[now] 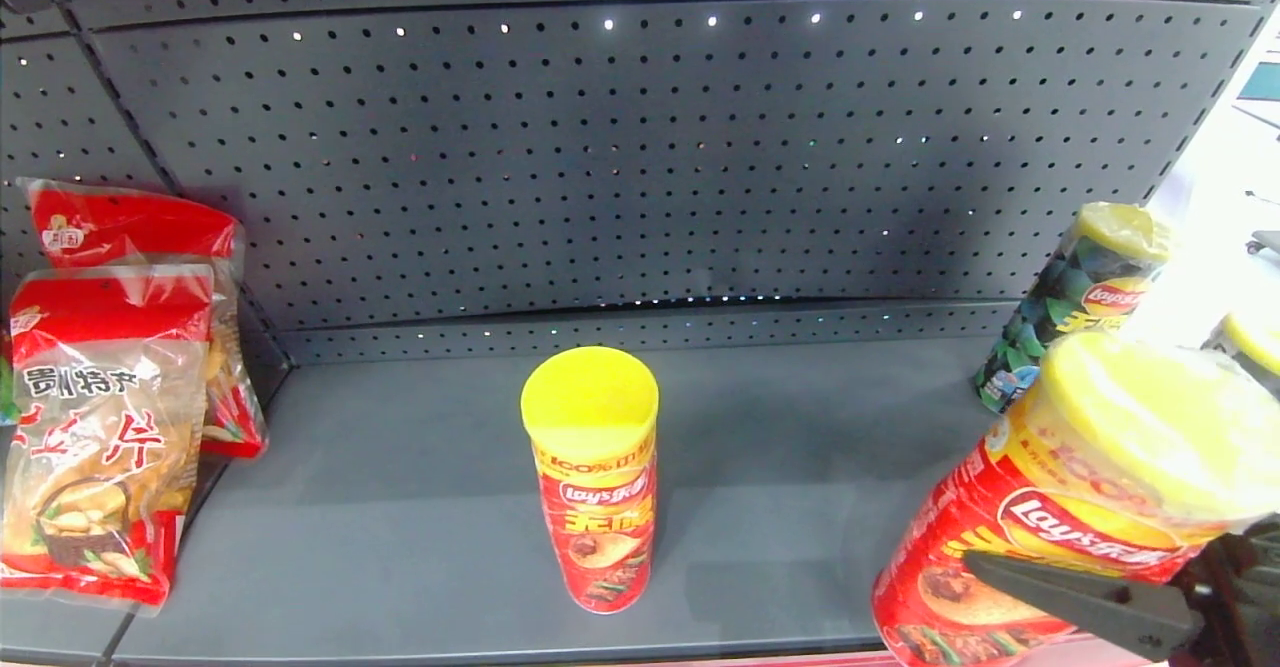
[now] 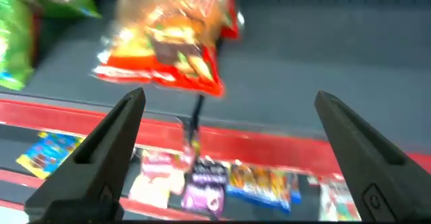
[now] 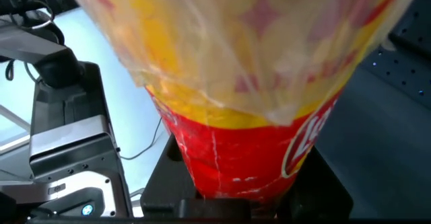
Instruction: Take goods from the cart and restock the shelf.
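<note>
at the lower right of the head view, off the shelf's front right corner, a red chip can (image 1: 1050,517) with a yellow lid under clear film sits tilted in the right gripper (image 1: 1040,572), whose dark finger (image 1: 1080,597) lies across the can's lower body; the jaws are closed onto it, and the right wrist view shows the can (image 3: 249,150) rising straight out of the gripper's base. a second red can (image 1: 597,487) stands upright alone mid-shelf, well apart from the held one. a dark-patterned can (image 1: 1075,297) leans at the shelf's (image 1: 400,507) far right end. two red snack bags (image 1: 95,427) stand against the left end, before the perforated back panel (image 1: 640,167). the left gripper (image 2: 230,96) hangs with its jaws spread wide and nothing between them, above the red shelf edge (image 2: 269,143), near a blurred snack bag (image 2: 168,42).
</note>
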You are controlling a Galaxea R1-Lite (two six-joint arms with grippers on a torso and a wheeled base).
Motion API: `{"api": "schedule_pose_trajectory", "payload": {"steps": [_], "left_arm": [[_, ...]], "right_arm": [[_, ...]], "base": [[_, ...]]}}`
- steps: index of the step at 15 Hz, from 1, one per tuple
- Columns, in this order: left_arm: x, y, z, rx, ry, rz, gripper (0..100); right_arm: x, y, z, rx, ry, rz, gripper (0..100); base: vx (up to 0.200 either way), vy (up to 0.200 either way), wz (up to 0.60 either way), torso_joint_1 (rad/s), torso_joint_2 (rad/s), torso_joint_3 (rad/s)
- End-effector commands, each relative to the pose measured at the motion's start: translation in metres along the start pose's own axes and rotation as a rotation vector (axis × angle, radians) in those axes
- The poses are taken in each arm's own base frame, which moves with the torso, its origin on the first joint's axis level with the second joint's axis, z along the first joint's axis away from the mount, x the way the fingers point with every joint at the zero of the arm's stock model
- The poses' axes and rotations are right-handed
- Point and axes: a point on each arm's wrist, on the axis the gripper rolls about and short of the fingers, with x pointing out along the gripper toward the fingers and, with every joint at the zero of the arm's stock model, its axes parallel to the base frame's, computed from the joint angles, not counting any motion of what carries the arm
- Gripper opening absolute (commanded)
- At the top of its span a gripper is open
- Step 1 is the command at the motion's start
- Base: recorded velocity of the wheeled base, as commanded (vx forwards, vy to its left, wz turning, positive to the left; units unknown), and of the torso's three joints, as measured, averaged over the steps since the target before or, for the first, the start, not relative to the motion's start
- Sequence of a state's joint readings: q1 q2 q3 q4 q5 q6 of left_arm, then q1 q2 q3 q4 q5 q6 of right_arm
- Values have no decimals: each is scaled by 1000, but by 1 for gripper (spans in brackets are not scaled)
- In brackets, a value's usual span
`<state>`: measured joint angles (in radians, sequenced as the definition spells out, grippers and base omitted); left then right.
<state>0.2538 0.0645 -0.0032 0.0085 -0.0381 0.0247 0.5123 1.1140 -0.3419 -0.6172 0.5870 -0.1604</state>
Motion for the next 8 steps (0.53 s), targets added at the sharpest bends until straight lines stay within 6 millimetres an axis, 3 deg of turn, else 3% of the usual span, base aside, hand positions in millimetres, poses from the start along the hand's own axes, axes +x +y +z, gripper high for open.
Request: {"api": "schedule_pose_trajectory", "payload": {"steps": [1, 4, 8], "left_arm": [[3, 3, 1, 13, 41, -194, 100], [-4, 6, -2, 9, -66, -254, 100], [-4, 6, -2, 10, -69, -254, 100]], "right_arm": [[2, -1, 2, -3, -3, 2, 0], [3, -2, 1, 0, 1, 2, 0], [1, -1, -1, 3, 5, 3, 0]], "base": [[0, 0, 0, 0, 0, 0], [0, 0, 0, 0, 0, 0], [0, 0, 0, 0, 0, 0]]}}
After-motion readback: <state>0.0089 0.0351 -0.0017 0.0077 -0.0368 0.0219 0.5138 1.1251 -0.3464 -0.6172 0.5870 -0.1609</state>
